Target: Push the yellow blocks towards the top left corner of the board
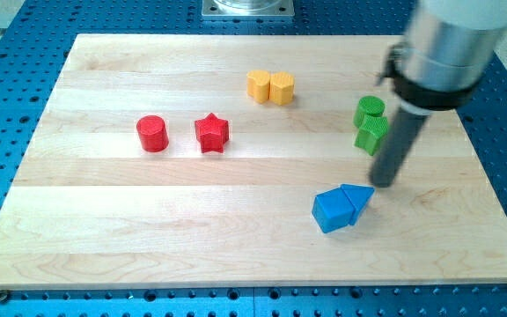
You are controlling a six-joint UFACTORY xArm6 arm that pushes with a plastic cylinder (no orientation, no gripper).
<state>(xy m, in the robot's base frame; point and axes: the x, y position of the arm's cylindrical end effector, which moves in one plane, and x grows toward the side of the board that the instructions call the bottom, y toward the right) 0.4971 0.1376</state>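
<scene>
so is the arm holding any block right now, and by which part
Nothing is held. My tip is a bare rod, just above-right of the blue blocks, and far from the yellow blocks.

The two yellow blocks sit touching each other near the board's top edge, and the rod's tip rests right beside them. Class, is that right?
Not quite. The two yellow blocks do touch near the top edge, but my tip is not beside them. The camera view shows it far off toward the view's right, just above the blue blocks and below the green blocks.
</scene>
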